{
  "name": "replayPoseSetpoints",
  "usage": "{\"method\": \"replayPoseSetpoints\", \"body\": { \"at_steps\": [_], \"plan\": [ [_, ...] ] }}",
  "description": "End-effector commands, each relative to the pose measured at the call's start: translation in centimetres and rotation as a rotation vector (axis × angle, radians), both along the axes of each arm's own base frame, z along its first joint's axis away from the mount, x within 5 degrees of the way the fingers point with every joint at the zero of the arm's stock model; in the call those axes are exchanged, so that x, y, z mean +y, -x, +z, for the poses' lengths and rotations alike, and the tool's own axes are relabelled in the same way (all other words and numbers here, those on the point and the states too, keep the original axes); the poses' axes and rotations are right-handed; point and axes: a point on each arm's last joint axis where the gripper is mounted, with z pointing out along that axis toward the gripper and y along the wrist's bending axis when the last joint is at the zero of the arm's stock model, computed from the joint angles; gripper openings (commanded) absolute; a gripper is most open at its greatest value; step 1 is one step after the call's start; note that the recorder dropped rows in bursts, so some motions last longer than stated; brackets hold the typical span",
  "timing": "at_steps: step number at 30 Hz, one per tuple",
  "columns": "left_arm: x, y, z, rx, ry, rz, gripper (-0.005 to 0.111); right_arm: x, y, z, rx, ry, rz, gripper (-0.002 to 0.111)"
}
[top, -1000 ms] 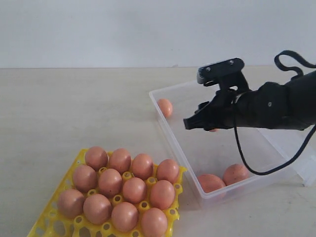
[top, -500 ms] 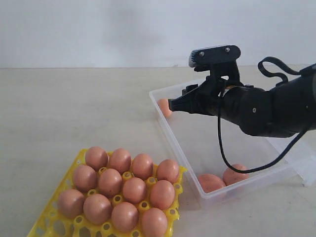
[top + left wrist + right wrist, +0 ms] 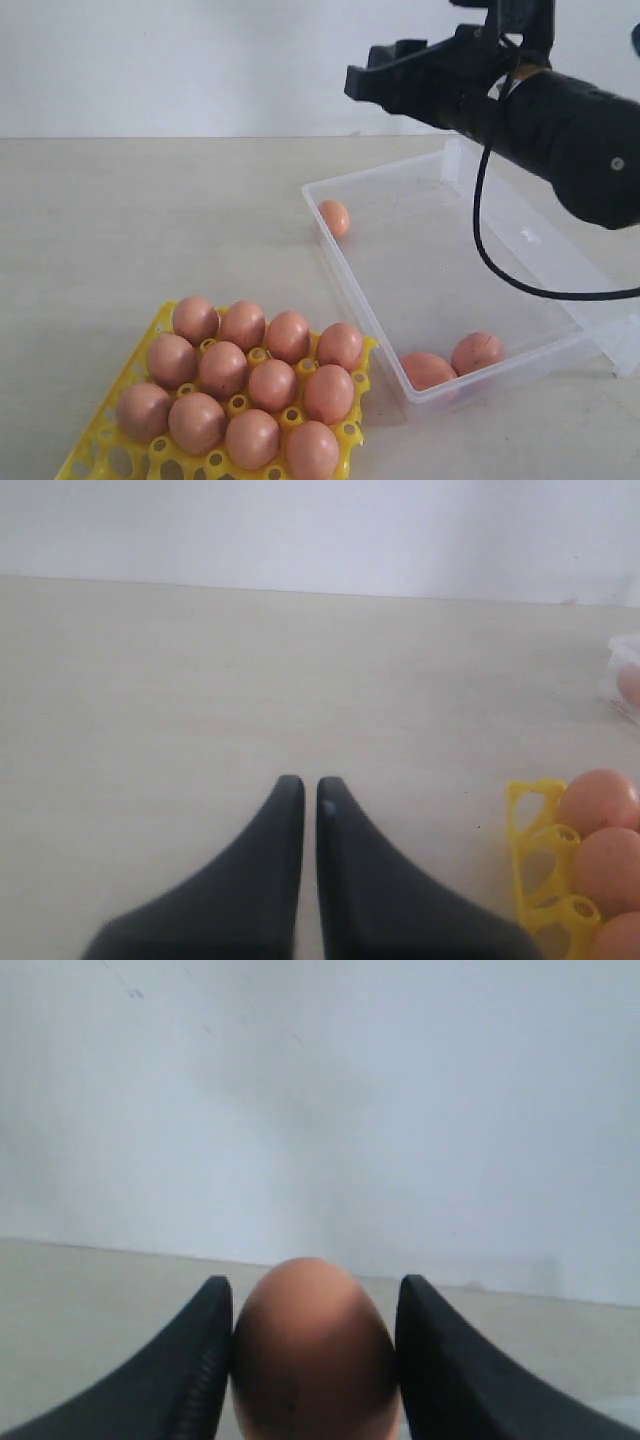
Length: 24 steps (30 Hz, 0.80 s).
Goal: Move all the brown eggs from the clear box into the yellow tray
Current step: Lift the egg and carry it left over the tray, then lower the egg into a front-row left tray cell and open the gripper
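You have the pale tabletop [image 3: 150,220] carrying the clear box [image 3: 440,285]. At 7 o'clock from it sits the yellow tray [image 3: 160,443], with twelve brown eggs [image 3: 272,385] seated in its cells. Your right end effector [image 3: 365,70] is high above the box's 12 o'clock side, its jaws spread wide and pressing one egg [image 3: 315,1360] between them. Your left end effector [image 3: 303,785] is well above bare tabletop, its jaws almost touching, with nothing in them. Three eggs lie in the box: one in the 10 o'clock corner [image 3: 334,217] and two side by side at 5 o'clock [image 3: 428,370].
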Motion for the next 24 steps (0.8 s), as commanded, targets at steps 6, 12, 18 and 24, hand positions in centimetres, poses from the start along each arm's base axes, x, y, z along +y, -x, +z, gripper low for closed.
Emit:
{"method": "replayPoseSetpoints", "body": {
  "at_steps": [6, 12, 18, 24],
  "plan": [
    [0.0, 0.0, -0.1, -0.005, -0.004, -0.002, 0.004, 9.1, 6.0, 1.7, -0.117, -0.062, 0.488, 0.000],
    [0.0, 0.0, -0.1, -0.005, -0.004, -0.002, 0.004, 15.1, 10.6, -0.9, -0.060, -0.102, 0.795, 0.000],
    [0.0, 0.0, -0.1, -0.005, -0.004, -0.002, 0.004, 18.5, 13.2, -4.8, 0.000, -0.073, 0.991, 0.000],
    [0.0, 0.0, -0.1, -0.005, -0.004, -0.002, 0.004, 19.5, 13.0, -8.4, 0.201, -0.167, 0.990, 0.000]
  ]
}}
